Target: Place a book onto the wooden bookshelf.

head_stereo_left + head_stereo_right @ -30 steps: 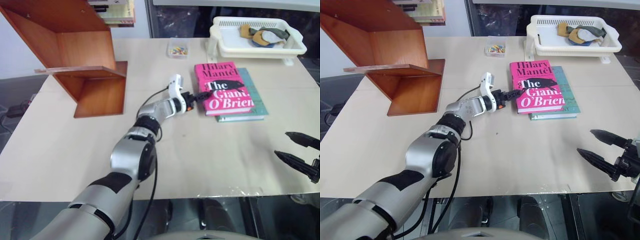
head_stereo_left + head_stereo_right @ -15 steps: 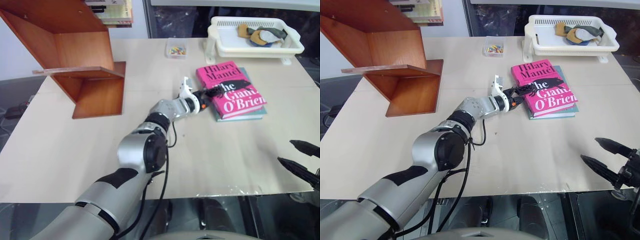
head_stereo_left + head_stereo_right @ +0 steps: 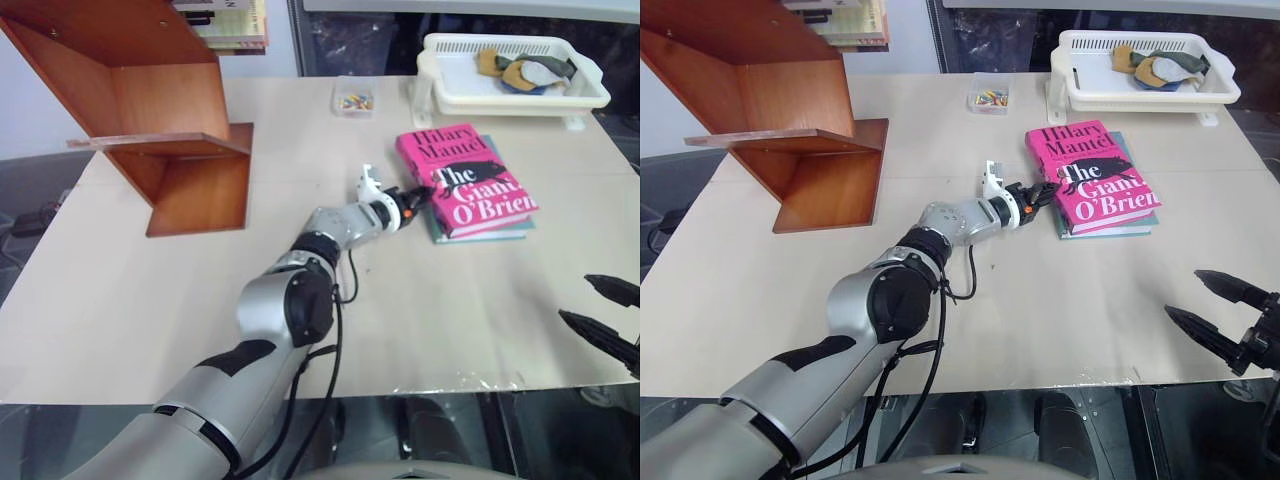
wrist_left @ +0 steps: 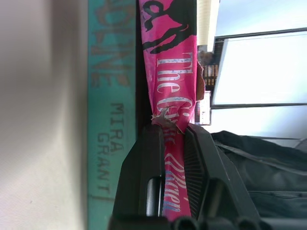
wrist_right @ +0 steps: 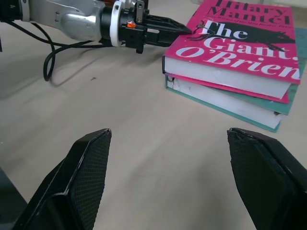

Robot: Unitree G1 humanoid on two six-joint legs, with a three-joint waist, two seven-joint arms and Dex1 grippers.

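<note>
Clamped on the spine edge of the pink book [image 3: 1095,178], the left gripper [image 3: 1044,190] has both black fingers [image 4: 144,163] pinched across it, one on each face. That book lies on top of a teal-green book [image 5: 240,103], and the pair sits on the table [image 3: 1040,300] well apart from the wooden bookshelf [image 3: 790,130], with the reaching arm between them. The right gripper [image 5: 177,177] hangs nearer the table's front edge than the books, jaws spread wide around nothing. The bite looks shallow, taken only at the spine. On lifting, the thin paperback could sag, fan open or twist out of the pinch. A slip during the long carry toward the bookshelf seems the main risk, and dragging could shove the teal-green book askew.
</note>
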